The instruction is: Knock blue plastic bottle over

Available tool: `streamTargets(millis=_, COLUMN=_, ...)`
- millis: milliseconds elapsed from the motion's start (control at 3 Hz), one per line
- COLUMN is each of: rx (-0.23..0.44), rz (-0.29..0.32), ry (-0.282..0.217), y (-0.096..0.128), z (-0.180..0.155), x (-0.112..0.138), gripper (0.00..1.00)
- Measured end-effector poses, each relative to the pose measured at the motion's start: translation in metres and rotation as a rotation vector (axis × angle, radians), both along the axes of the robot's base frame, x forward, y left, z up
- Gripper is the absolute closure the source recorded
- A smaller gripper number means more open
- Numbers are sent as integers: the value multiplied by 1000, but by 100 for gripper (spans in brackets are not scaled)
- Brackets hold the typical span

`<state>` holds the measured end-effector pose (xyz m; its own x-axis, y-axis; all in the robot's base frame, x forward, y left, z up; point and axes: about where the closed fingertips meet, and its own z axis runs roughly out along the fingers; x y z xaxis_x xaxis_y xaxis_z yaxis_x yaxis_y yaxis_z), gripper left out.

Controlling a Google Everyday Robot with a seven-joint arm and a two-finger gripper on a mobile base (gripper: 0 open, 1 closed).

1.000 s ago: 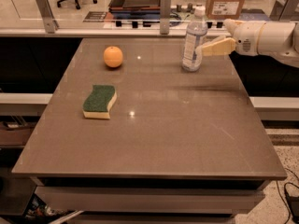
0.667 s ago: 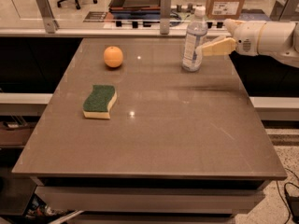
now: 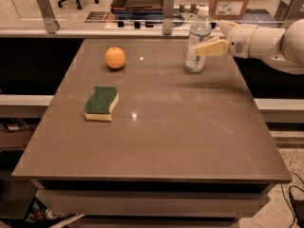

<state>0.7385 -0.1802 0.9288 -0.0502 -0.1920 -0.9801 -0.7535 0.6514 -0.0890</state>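
Your blue plastic bottle [image 3: 195,32] stands upright near the counter's [image 3: 180,141] far edge, toward the right corner. The gripper [image 3: 204,48] reaches in from the right, over the side edge, and meets the bottle at mid-height; you cannot tell how its grip stands. Open surface runs left to the orange ball [image 3: 115,58]. The sponge [image 3: 101,103] lies well apart, nearer the front.

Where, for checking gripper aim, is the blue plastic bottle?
In the camera view, the blue plastic bottle stands upright at the table's far right, the gripper at its right side.
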Motion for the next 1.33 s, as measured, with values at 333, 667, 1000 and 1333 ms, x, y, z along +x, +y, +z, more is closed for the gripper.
streamTargets(millis=333, rx=26, rz=2, ry=-3, y=5, z=-6, x=4, gripper=0)
streamTargets(millis=667, rx=43, rz=-1, ry=1, y=5, z=-15, x=4, gripper=0)
streamTargets(millis=1000, rx=64, rz=1, ry=2, y=5, z=-24, x=3, gripper=0)
streamTargets(millis=1333, rx=64, rz=5, ry=2, y=8, z=-24, x=4, gripper=18)
